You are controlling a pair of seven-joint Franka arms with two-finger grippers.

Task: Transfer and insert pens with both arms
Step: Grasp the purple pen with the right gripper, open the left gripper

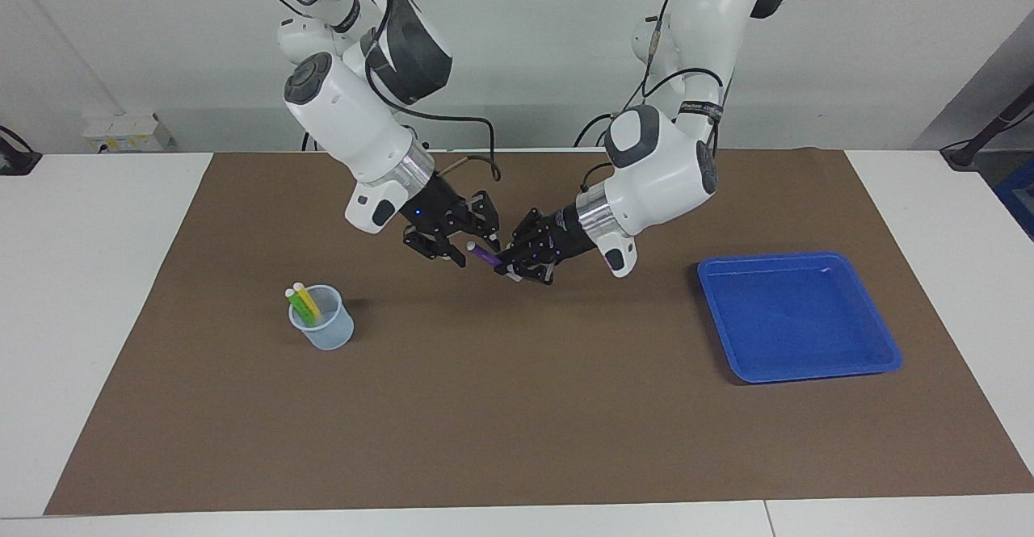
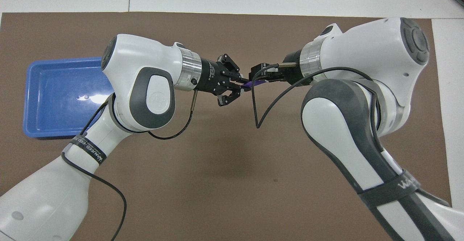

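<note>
Bare brown mat (image 1: 517, 424) beneath end effectors

Robotics lab, test bench. Two white jointed arms (image 1: 355, 129) on a white table (image 1: 89, 278) under a brown mat (image 1: 501, 408); bare pale wall above the grippers, loose cabling, power strip (image 1: 128, 132) by the wall.

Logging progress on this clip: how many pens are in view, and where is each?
3. The yellow pen and green pen stand in the cup; the purple pen is in the air between the left gripper and right gripper.
</note>
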